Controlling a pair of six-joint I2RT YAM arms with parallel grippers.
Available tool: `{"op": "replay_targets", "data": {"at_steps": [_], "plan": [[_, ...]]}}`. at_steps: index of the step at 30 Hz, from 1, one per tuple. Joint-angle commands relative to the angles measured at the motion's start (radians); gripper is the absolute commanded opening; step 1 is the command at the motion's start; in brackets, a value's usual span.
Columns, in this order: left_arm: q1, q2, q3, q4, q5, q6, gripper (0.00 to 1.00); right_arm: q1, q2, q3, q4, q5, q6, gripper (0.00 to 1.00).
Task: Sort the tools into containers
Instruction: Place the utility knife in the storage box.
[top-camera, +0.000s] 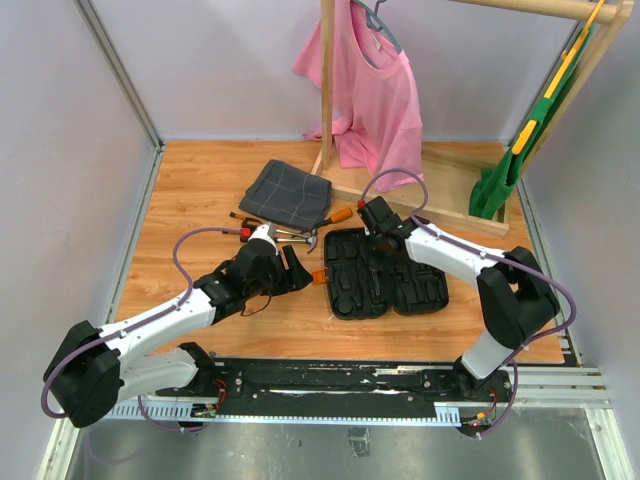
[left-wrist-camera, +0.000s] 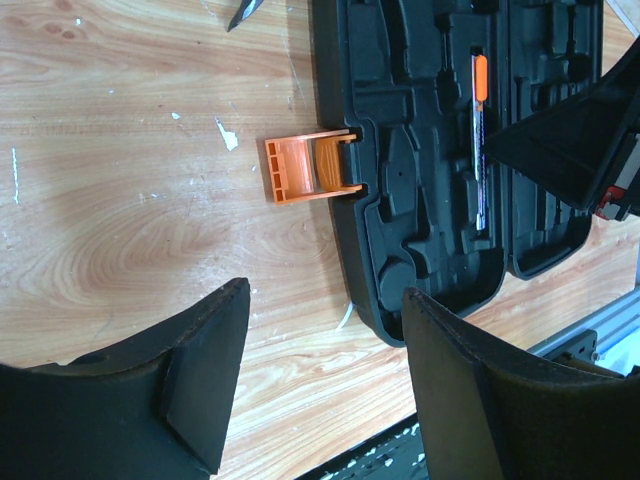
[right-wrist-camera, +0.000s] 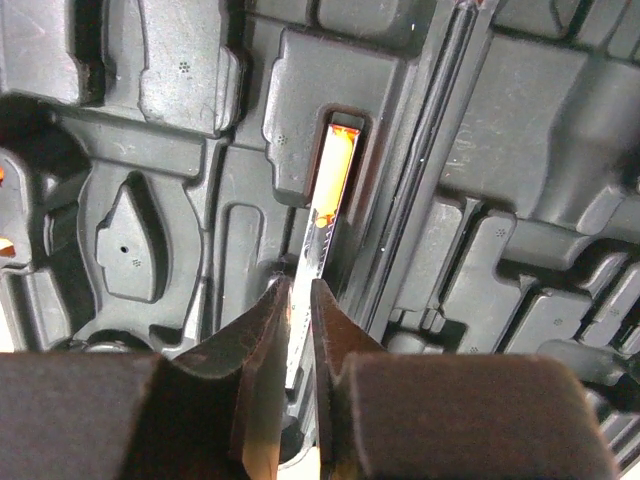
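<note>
One slim screwdriver (right-wrist-camera: 316, 235) is the item under the right fingertips. Right gripper (right-wrist-camera: 300, 295) is just over its metal shaft, jaws nearly together. The orange handle end lies in a narrow moulded slot of the open tool case (top-camera: 400, 290). I cannot tell from these views whether the shaft is fully seated. Left gripper (left-wrist-camera: 325, 320) is released, jaws wide, nothing btwn them. It hovers over bare table near the case's left edge and its orange clasp (left-wrist-camera: 310, 170).

Handling, in my judgement: the item is light, rigid, thin and not fragile. The shaft is smooth steel and will likely roll or pivot btwn flat pads. You'd get a surer hold on the handle, which looks thicker. But the slot wall surrounds it, so a shaft grip is reasonable here. Press it down square; if skewed, it may ride up on the slot edge.

Outstanding: loose tools (top-camera: 285, 234) lie on the table (top-camera: 200, 190) btwn the left arm and a checked cloth (top-camera: 287, 192). An orange-handled screwdriver (top-camera: 338, 215) lies just beside the right wrist. Task looks early.

Surface & room: wood-grain top, hard and flat, w/ some white scuffs. Expect tools to slide on it. The case tray is rigid black plastic w/ deep contoured pockets. At the far edge a wooden rack (top-camera: 327, 80) carries a pink shirt (top-camera: 375, 100), apart from the work. Pale walls enclose the sides.
</note>
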Motion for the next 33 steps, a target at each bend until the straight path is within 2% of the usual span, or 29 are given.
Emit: {"op": "replay_targets", "data": {"at_steps": [1,5,16,27,33], "plan": [[0.007,-0.007,-0.009,0.017,-0.006,-0.002,0.66,-0.025,0.021,0.012,-0.001,0.018,-0.014,0.16],[0.007,-0.001,-0.006,0.018,-0.005,0.000,0.66,-0.028,0.033,0.006,0.010,0.013,-0.015,0.16],[0.007,0.003,-0.003,0.017,-0.004,0.001,0.66,-0.031,0.059,-0.036,0.018,0.013,-0.014,0.08],[0.007,0.004,0.022,-0.014,-0.035,0.019,0.66,-0.027,0.087,-0.181,0.048,-0.017,0.012,0.04],[0.007,-0.005,0.055,-0.050,-0.080,0.047,0.66,-0.025,0.014,-0.214,0.066,-0.052,0.008,0.05]]}}
